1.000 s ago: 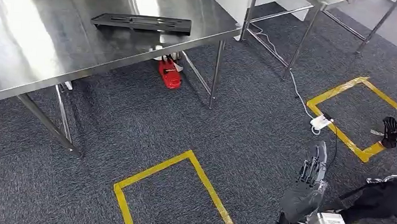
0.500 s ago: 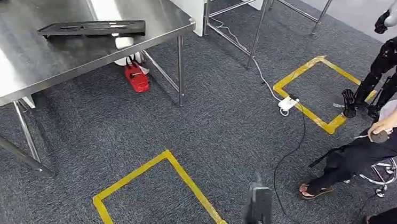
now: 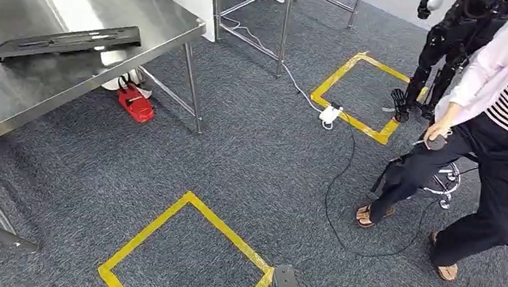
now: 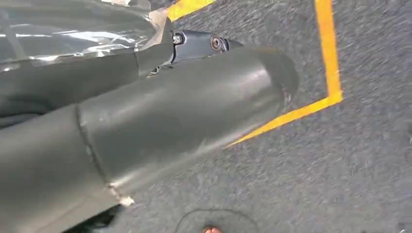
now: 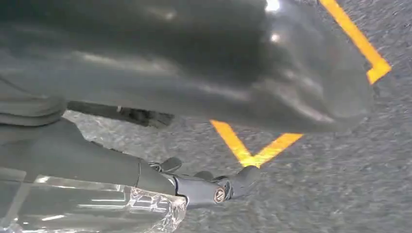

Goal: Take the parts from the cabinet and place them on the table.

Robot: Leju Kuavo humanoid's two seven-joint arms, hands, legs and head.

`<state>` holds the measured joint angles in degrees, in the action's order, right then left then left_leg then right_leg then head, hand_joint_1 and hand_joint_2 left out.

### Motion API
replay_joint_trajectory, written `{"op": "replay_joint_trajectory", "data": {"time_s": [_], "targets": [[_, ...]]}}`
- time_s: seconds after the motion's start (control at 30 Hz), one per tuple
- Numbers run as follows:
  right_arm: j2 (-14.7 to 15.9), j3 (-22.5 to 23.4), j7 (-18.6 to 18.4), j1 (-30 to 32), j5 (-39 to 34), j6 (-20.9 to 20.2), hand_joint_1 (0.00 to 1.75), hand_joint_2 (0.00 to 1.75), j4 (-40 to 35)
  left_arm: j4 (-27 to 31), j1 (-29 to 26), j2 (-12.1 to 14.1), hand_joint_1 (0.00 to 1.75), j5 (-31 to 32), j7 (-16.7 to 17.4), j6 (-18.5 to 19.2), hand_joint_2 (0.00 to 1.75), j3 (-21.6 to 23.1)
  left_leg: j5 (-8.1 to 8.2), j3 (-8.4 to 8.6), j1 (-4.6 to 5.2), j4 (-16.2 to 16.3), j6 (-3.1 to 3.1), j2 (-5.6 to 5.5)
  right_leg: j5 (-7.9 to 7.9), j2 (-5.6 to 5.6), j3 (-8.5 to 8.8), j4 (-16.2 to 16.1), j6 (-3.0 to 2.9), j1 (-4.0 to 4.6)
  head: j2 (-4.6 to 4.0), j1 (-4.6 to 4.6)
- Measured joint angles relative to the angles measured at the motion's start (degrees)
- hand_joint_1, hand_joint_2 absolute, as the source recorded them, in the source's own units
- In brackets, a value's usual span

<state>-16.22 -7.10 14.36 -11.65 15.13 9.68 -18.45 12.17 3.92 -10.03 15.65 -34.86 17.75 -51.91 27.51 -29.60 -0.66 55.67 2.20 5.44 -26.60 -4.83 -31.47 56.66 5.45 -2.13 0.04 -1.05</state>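
Lying flat on the steel counter (image 3: 7, 107), the black part (image 3: 64, 40) looks rigid, thin and light; grasping a long edge seems safest. Left hand (image 4: 145, 126) and right hand (image 5: 194, 68) hang over carpet; neither is clenched

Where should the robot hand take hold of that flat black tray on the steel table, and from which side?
Judging by its pose, the black tray is best gripped on its long front edge, coming from the table's open floor side. It lies flat and thin, with that edge nearest the table's rim, so fingers could probably slide under it there.
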Motion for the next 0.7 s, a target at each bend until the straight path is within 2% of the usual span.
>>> {"op": "replay_joint_trajectory", "data": {"time_s": [0.03, 0.07, 0.13, 0.17, 0.2, 0.23, 0.27, 0.3, 0.33, 0.37, 0.4, 0.43, 0.47, 0.5, 0.53, 0.57, 0.6, 0.63, 0.67, 0.7], "targets": [[0.0, -0.1, 0.0, -0.2, 0.1, 0.0, 0.0, 0.0, 0.3, 0.0, 0.0, -0.2, 0.0, 0.1, -0.2, -0.4, 0.0, -0.1, 0.51, -0.07, 0.36, 0.4, -0.65, 0.62, 0.15, -1.08, 0.29, -0.4, -0.77, 0.7, 0.0, -0.29], [0.1, -0.1, 0.1, -0.2, 0.2, -0.1, 0.0, 0.0, 0.5, -0.1, -0.1, -0.5, 0.0, 0.4, -0.5, -0.5, 0.0, -0.1, 0.58, 0.13, 0.51, 0.4, -0.89, 1.0, 0.32, 0.24, -0.03, -0.4, -1.56, 0.5, 0.0, 0.22], [0.3, -0.2, 0.2, -0.1, 0.5, -0.1, 0.0, 0.0, 1.3, -0.1, -0.1, -1.1, 0.0, 1.1, -0.7, -0.6, 0.0, -0.1, 0.58, 0.45, 0.31, 0.3, -1.08, 2.22, 0.36, 1.4, -0.37, -0.3, -2.03, 0.77, 0.0, 0.33], [0.5, -0.2, 0.2, -0.1, 0.5, 0.0, 0.0, 0.0, 1.5, -0.1, -0.1, -1.2, 0.0, 1.3, -0.7, -0.5, 0.0, -0.1, 0.88, 0.36, -0.04, 0.4, -1.56, 2.75, 0.71, 2.33, -0.18, -0.5, -2.68, 0.22, 0.0, 0.3], [0.5, -0.2, 0.3, 0.0, 0.4, 0.0, 0.0, 0.0, 1.6, -0.1, 0.0, -1.3, 0.0, 1.7, -0.7, -0.3, 0.0, -0.1, 2.15, 0.0, -0.49, 1.5, -1.99, 0.02, 0.82, 3.01, -0.34, -0.5, -2.9, 0.0, 0.0, 0.37], [0.6, -0.2, 0.4, -0.1, 0.2, 0.1, 0.0, 0.0, 1.7, -0.1, -0.1, -1.5, 0.0, 1.9, -0.7, 0.0, 0.0, 0.0, 4.43, -1.19, -0.53, 4.5, -1.94, -2.83, 0.98, 3.6, -0.46, -0.5, -3.45, 0.01, 0.0, 0.46], [0.6, -0.2, 0.7, -0.2, 0.2, 0.1, 0.0, 0.0, 1.8, -0.1, -0.2, -1.5, 0.0, 2.2, -0.7, 0.3, 0.0, 0.0, 6.97, -3.08, -0.53, 8.8, -1.93, -4.37, 1.09, 4.21, -0.53, -0.5, -3.99, 0.15, 0.0, 0.48], [0.6, -0.2, 1.1, -0.3, -0.2, 0.1, 0.0, 0.0, 1.9, -0.2, -0.3, -1.6, 0.0, 2.4, -0.7, 0.4, 0.0, 0.0, 9.23, -5.36, -0.52, 13.9, -1.93, -5.16, 1.19, 5.01, -0.64, -0.5, -4.2, 0.37, 0.0, 0.52], [0.6, -0.2, 1.3, -0.3, -0.5, 0.1, 0.0, 0.0, 2.0, -0.2, -0.5, -1.6, 0.0, 2.8, -0.7, 0.8, 0.0, 0.0, 10.44, -7.18, -0.52, 17.5, -1.93, -5.48, 1.19, 5.78, -0.66, -0.5, -4.2, 0.49, 0.0, 0.57], [0.7, -0.2, 1.8, -0.3, -1.0, 0.0, 0.0, 0.0, 2.2, -0.2, -0.6, -1.5, 0.0, 3.1, -0.7, 1.1, 0.0, 0.1, 10.01, -7.93, -0.52, 18.8, -1.9, -5.59, 1.2, 6.67, -0.62, -0.5, -4.19, 0.6, 0.0, 0.5], [0.9, -0.1, 2.3, -0.3, -1.7, -0.3, 0.0, 0.0, 2.3, -0.2, -0.7, -1.5, 0.0, 3.7, -0.7, 1.5, 0.0, 0.3, 8.21, -7.43, -0.54, 17.2, -1.78, -5.59, 1.2, 7.55, -0.61, -0.4, -4.19, 0.59, 0.0, 0.54], [1.0, 0.3, 2.9, -0.3, -2.3, -0.8, 0.0, 0.0, 2.5, -0.2, -0.6, -1.6, 0.0, 4.2, -0.6, 1.9, 0.0, 0.5, 5.74, -5.89, -0.57, 13.7, -1.6, -5.64, 1.21, 8.31, -0.59, -0.3, -4.17, 0.53, 0.0, 0.52], [1.1, 0.5, 3.2, -0.3, -2.8, -1.1, 0.0, 0.0, 2.5, -0.2, -0.5, -1.5, 0.0, 4.6, -0.5, 2.1, 0.0, 0.8, 3.07, -3.72, -0.68, 9.0, -1.49, -6.14, 1.22, 9.11, -0.55, -0.2, -4.13, 0.46, 0.0, 0.54], [1.2, 0.7, 3.3, -0.3, -3.0, -1.2, 0.0, 0.0, 2.5, -0.2, -0.5, -1.5, 0.0, 4.8, -0.5, 2.3, 0.0, 1.1, 0.83, -1.48, -1.03, 4.1, -1.45, -8.6, 1.23, 9.84, -0.62, 0.0, -4.07, 0.44, 0.0, 0.57], [1.2, 0.9, 3.5, -0.5, -3.1, -1.3, 0.0, 0.0, 2.6, -0.2, -0.6, -1.6, 0.0, 4.9, -0.5, 2.4, 0.0, 1.2, 1.59, -1.03, -1.29, 2.7, -1.63, -12.48, 1.32, 10.38, -1.01, 0.3, -3.79, 0.81, 0.0, 0.59], [1.2, 1.1, 3.6, -0.6, -3.2, -1.4, 0.0, 0.0, 2.6, -0.2, -0.6, -1.6, 0.0, 4.9, -0.4, 2.4, 0.0, 1.2, 1.36, -1.2, -1.22, 2.6, -1.61, -11.87, 1.42, 11.1, -1.47, 0.5, -3.42, 1.0, 0.0, 0.41], [1.2, 1.1, 3.7, -0.6, -3.3, -1.5, 0.0, 0.0, 2.6, -0.3, -0.5, -1.6, 0.0, 4.9, -0.4, 2.4, 0.0, 1.4, 1.32, -1.25, -0.87, 2.7, -1.46, -11.06, 1.72, 11.69, -2.01, 0.3, -2.9, 0.8, 0.0, 0.5], [1.3, 1.2, 3.7, -0.6, -3.3, -1.5, 0.0, 0.0, 2.7, -0.3, -0.5, -1.6, 0.0, 5.0, -0.4, 2.4, 0.0, 1.6, 1.24, -1.24, -0.44, 2.8, -1.16, -10.41, 2.01, 12.51, -2.15, 0.0, -2.46, 0.65, 0.0, 0.46], [1.4, 1.3, 3.7, -0.6, -3.3, -1.6, 0.0, 0.0, 2.7, -0.3, -0.5, -1.7, 0.0, 5.0, -0.4, 2.4, 0.0, 1.7, 0.79, -1.14, -0.49, 2.3, -0.53, -9.48, 2.28, 13.38, -2.83, -0.1, -1.97, 0.84, 0.0, 0.5], [1.4, 1.3, 3.7, -0.6, -3.3, -1.6, 0.0, 0.0, 2.8, -0.2, -0.4, -1.7, 0.0, 5.0, -0.4, 2.4, 0.0, 1.8, 0.35, -1.07, -0.57, 1.8, 0.05, -8.31, 1.74, 10.47, -3.06, 1.1, -2.06, 0.53, 0.0, 0.5]]}}
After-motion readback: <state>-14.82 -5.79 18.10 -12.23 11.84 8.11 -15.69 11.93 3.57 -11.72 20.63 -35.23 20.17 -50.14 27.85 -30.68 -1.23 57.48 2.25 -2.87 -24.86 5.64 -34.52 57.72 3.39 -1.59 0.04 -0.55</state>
